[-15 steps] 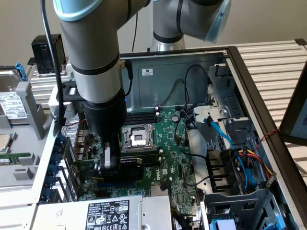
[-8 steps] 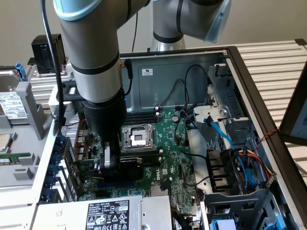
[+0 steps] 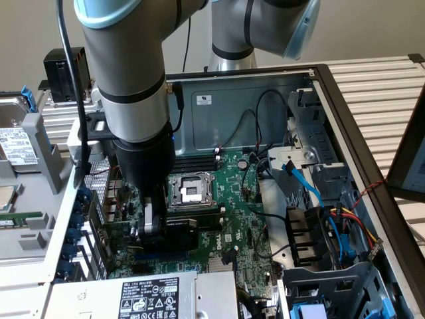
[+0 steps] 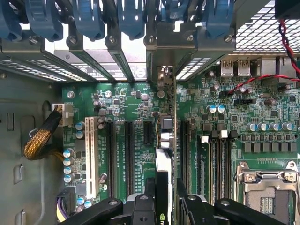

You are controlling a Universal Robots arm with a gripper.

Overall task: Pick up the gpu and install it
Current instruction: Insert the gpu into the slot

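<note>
**Tech:** Green card, black shroud: the gpu [image 4: 165, 154] stood edge-on between the gripper [image 4: 166, 199] fingers, which pinched it from both sides. Its silver bracket reached to twelve o'clock in the wrist view, up against the rear slot openings.

**Lead:** And over the board?

**Tech:** Low over the motherboard [image 3: 229, 199], at about eight o'clock from the CPU socket [image 3: 189, 191] in the exterior view. I couldn't tell whether the edge connector had reached its slot; the card hid it.

**Lead:** How should the seating have been done?

**Tech:** My judgement: keep the card plumb, line it with the slot between the black slots [image 4: 129, 154], let the bracket slide flat against the chassis, then press straight down. Tilt would jam it. The blue clips [image 4: 131, 18] and the red wire [image 4: 262, 77] lay apart from the card.
</note>
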